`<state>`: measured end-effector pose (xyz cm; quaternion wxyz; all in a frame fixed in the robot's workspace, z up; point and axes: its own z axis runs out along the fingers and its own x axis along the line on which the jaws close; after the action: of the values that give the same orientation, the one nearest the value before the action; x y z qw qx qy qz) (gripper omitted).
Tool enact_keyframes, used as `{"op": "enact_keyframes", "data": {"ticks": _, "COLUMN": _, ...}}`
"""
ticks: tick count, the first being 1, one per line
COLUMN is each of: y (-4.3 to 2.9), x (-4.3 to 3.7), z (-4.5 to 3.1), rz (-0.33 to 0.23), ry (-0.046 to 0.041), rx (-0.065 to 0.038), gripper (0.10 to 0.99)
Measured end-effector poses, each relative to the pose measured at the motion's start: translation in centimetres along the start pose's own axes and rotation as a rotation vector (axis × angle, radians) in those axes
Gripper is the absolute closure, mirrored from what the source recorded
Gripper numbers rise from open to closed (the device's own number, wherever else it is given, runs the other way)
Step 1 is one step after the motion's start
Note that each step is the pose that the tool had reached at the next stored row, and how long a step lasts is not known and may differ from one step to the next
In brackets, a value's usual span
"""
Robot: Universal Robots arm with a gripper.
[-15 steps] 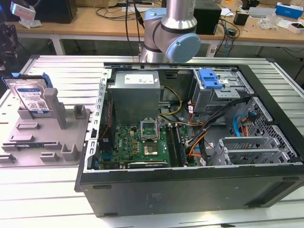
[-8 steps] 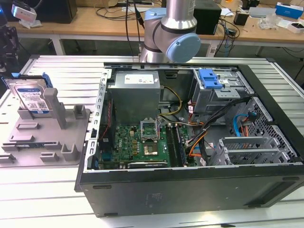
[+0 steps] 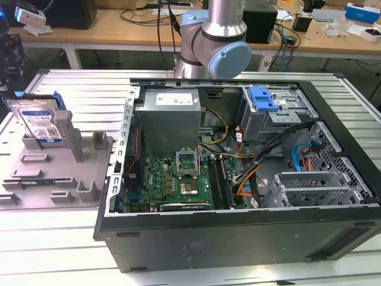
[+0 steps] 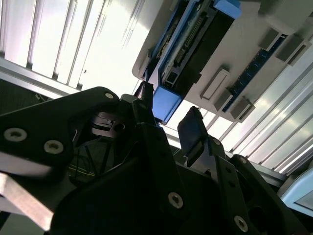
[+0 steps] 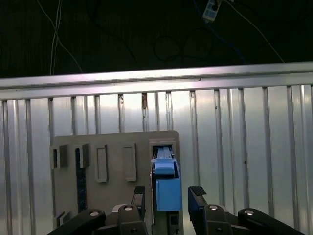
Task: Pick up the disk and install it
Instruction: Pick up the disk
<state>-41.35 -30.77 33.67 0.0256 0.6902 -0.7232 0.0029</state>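
Note:
The disk [image 3: 40, 122] stands on edge in the grey fixture [image 3: 59, 173] at the exterior view's left: silver metal, a white-and-blue label, a blue carrier bracket round it. My dark gripper [image 3: 10, 62] hangs just above and beside it at the picture's left edge. In the first wrist view the gripper [image 5: 167, 195] is open, with one black finger [image 5: 139, 196] on each side of the disk's blue bracket end [image 5: 167, 188] and a gap showing on both sides. The second wrist view has the same blue end [image 4: 165, 104] between the open gripper's [image 4: 167, 106] fingers.
An open computer case [image 3: 238, 232] lies on the slatted metal table [image 3: 77, 89]. Inside it are a grey power-supply box [image 3: 169, 116], a green motherboard [image 3: 172, 179], cables, and a drive cage with a blue latch [image 3: 264, 98]. The arm's base [image 3: 214, 42] stands behind the case.

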Motion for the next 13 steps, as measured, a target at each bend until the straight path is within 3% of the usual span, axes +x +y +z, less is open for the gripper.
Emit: {"op": "enact_keyframes", "data": {"ticks": 13, "y": -0.11, "x": -0.02, "z": 0.42, "rz": 0.000, "ry": 0.0000, "rx": 0.000, "gripper": 0.604}}
